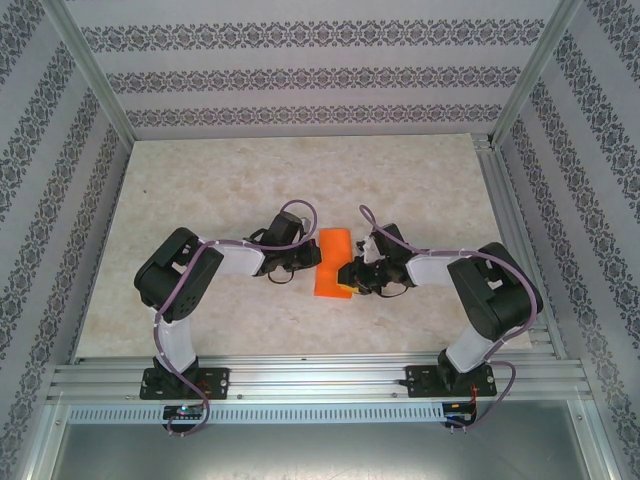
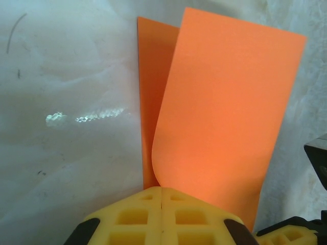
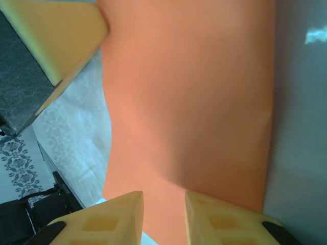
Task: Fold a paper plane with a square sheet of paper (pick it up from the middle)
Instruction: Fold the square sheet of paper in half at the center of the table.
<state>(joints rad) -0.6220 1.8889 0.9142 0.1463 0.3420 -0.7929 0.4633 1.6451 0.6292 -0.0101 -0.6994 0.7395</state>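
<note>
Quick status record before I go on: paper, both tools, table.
paper: orange sheet, bent over on itself in a loose curl, not creased flat
left tool: fingers together, pinching the sheet at the curl
right tool: fingers apart at the sheet's edge, not gripping
table: pale marbled top, sheet lying between the two tools

You get bright, even light, glare streaks on the table (image 2: 84, 118) in both wrist views, and soft, blurred paper (image 3: 194, 102) close up.
</note>
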